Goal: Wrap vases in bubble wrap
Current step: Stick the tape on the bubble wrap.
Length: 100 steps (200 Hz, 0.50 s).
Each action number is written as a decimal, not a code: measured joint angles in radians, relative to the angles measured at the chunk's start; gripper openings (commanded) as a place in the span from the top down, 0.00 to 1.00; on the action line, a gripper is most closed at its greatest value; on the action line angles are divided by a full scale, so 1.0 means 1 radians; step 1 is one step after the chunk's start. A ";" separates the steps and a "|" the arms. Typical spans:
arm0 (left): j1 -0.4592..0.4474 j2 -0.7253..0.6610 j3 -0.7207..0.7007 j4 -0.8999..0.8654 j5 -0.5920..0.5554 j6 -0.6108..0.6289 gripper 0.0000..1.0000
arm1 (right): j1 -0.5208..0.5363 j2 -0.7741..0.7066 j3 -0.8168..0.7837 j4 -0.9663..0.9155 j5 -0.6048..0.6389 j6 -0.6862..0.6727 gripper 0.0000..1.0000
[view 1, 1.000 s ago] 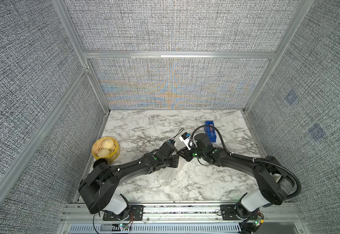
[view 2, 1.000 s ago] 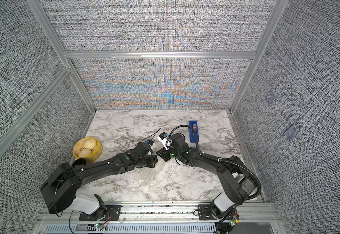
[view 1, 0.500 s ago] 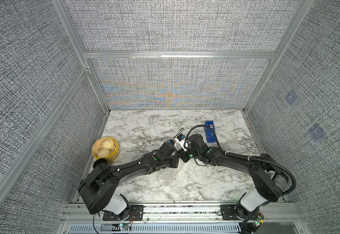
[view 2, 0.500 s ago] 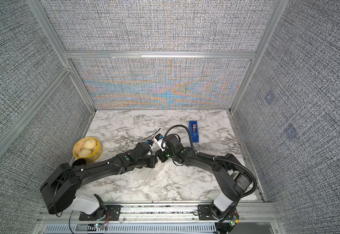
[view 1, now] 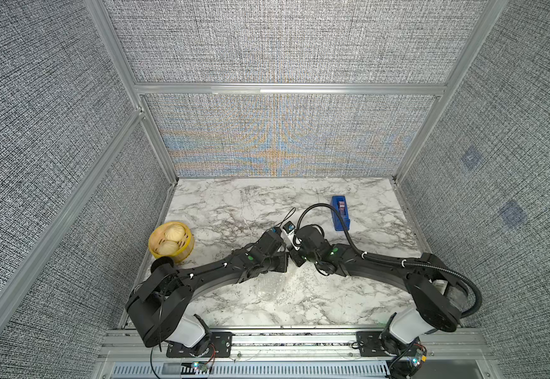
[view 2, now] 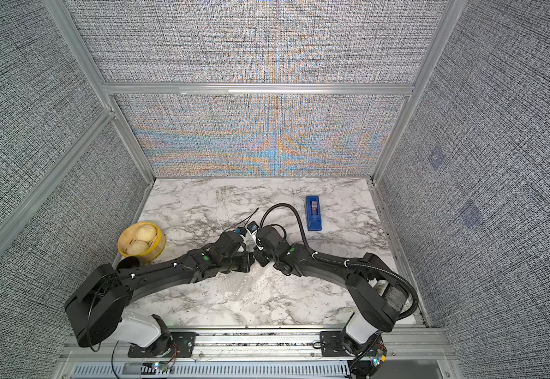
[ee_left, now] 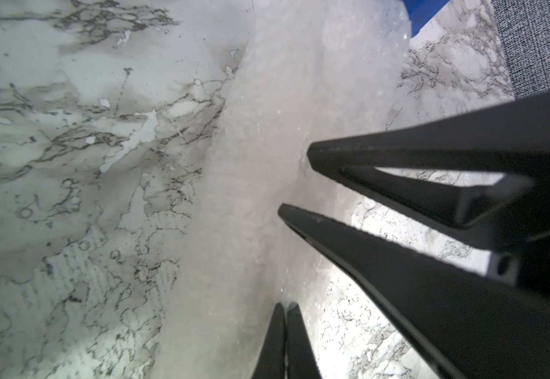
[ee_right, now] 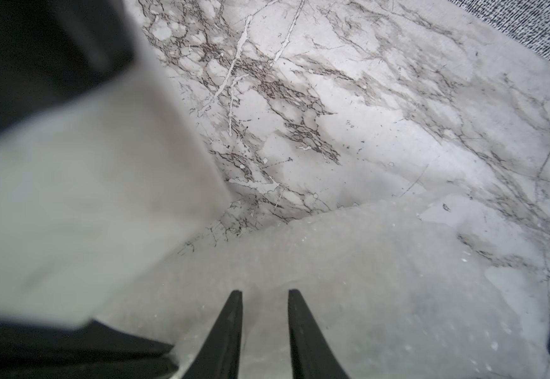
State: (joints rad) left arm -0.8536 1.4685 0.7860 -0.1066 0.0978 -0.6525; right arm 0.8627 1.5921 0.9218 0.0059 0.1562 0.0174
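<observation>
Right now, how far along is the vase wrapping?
Done: the bubble wrap is bunched into a raised fold rather than lying flat. In hand: the left gripper is shut, apparently pinching its edge; the right gripper stands open over it. Left: closing and securing; the blue tape dispenser sits apart. The vase is not visible.

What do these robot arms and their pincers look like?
The left arm and right arm are matte black with white bases and small green lights. A ribbed black hose loops off the right one. The left gripper and right gripper have slim, pointed black fingers.
</observation>
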 measured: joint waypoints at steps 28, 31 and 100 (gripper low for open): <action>-0.001 -0.001 -0.002 0.003 0.001 0.001 1.00 | 0.007 -0.017 -0.007 -0.010 0.023 -0.018 0.56; -0.002 -0.001 -0.002 0.004 0.004 0.002 1.00 | 0.007 -0.022 -0.009 -0.011 0.021 -0.019 0.56; -0.002 0.002 -0.003 0.020 0.018 0.001 1.00 | -0.013 -0.098 -0.033 -0.016 -0.008 0.047 0.48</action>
State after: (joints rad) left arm -0.8551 1.4700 0.7830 -0.0868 0.1154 -0.6514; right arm 0.8494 1.4940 0.8890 -0.0101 0.1482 0.0643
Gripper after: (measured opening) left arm 0.049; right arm 0.503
